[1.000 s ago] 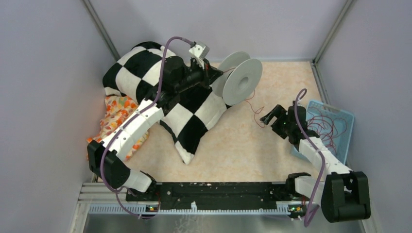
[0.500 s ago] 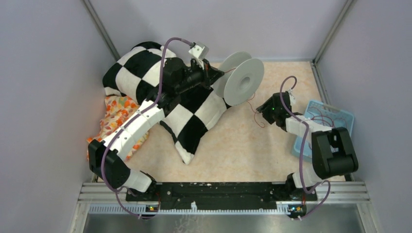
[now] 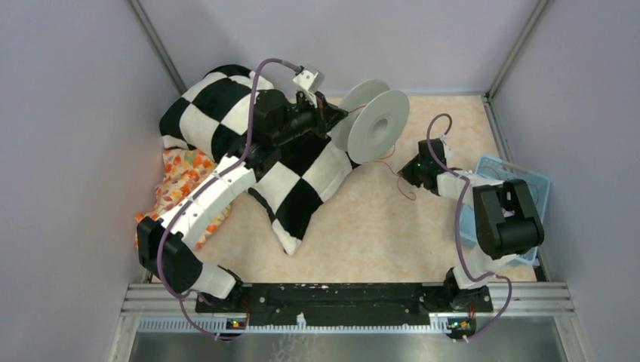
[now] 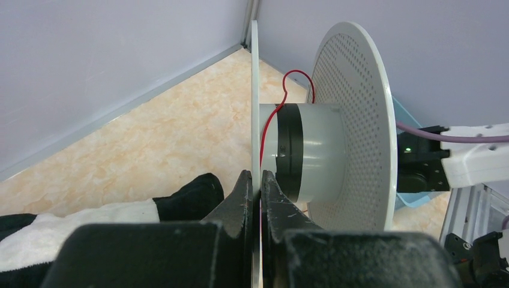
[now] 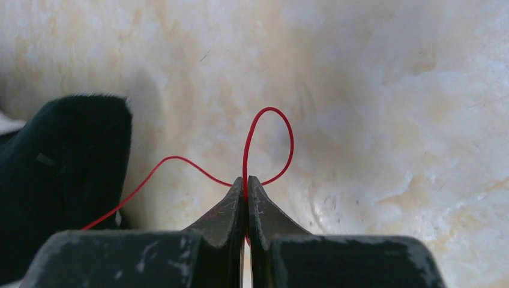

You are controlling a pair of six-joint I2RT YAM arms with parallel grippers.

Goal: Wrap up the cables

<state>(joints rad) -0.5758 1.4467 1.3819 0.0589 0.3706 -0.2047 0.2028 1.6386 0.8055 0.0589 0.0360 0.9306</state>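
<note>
View of the table from above and from both wrists. The left gripper [image 4: 260, 180] is clamped on the edge of the near disc of the spool [image 3: 373, 124], holding it on its side above the table [image 3: 362, 226]. The right gripper [image 5: 246, 183] is pinched shut on the wire [image 5: 270, 108] just below a small loop, low over the table and just right of the spool. From there the red wire runs one way up to the spool's hub, where barely a turn lies on it, and the other way toward the blue basket [image 3: 521, 170], where the rest sits in a loose tangle. Likely faults: the thin wire may slip through the closed jaws if it is pulled against the tangle. The loop at the fingertips may tighten into a kink or knot. A snag in the basket could drag the basket along or tug the spool out of its narrow edge hold. Slack wire may also slide off the hub instead of winding on. Count: two arms, two grippers, one spool with two discs, one basket, one checked cushion [image 3: 219, 113], one orange patterned cloth [image 3: 177, 177]. One strand is traceable; the number in the basket cannot be told.
</note>
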